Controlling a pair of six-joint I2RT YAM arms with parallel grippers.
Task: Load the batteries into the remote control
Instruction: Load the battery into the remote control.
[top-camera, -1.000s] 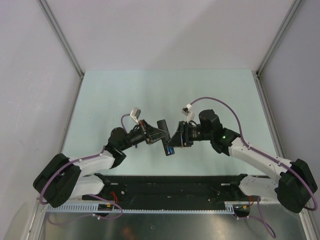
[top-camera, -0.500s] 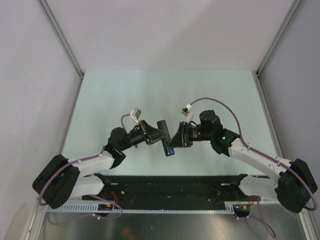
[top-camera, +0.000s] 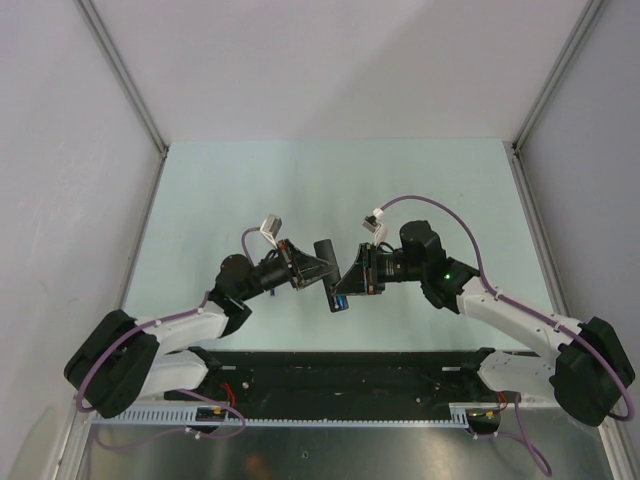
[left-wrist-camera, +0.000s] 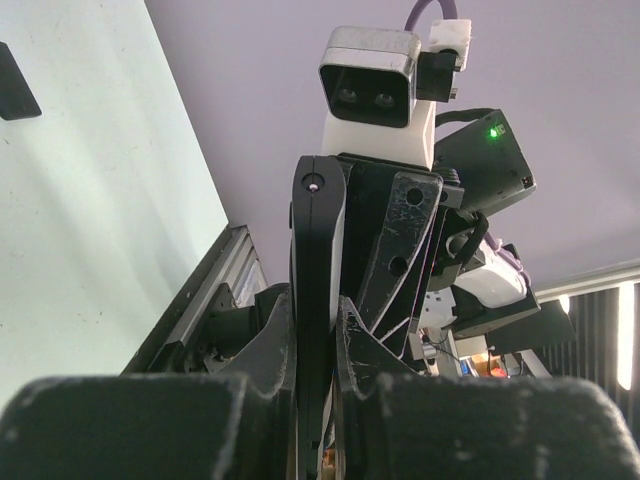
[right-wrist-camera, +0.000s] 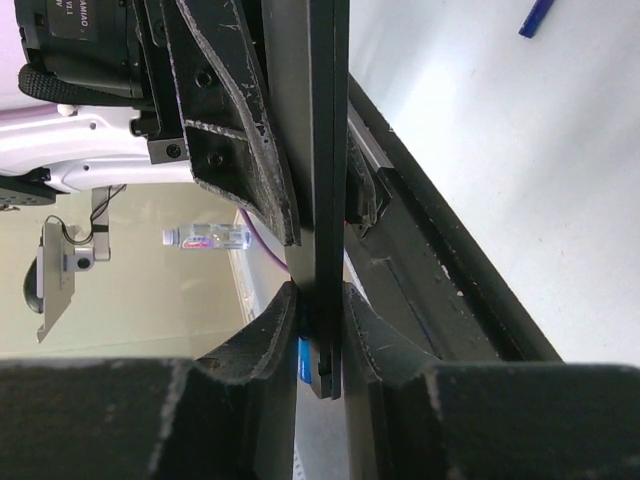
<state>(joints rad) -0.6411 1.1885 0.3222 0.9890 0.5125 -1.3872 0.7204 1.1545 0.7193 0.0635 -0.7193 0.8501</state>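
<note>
Above table (top-camera: 250, 180), both end effectors (left-wrist-camera: 315, 340) (right-wrist-camera: 318, 310) meet, clamping remote control (left-wrist-camera: 315, 250).

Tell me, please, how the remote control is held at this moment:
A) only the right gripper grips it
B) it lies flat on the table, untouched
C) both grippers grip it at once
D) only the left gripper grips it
C: in the left wrist view the left gripper clamps the remote control edge-on, and in the right wrist view the right gripper pinches it from both sides.
</note>
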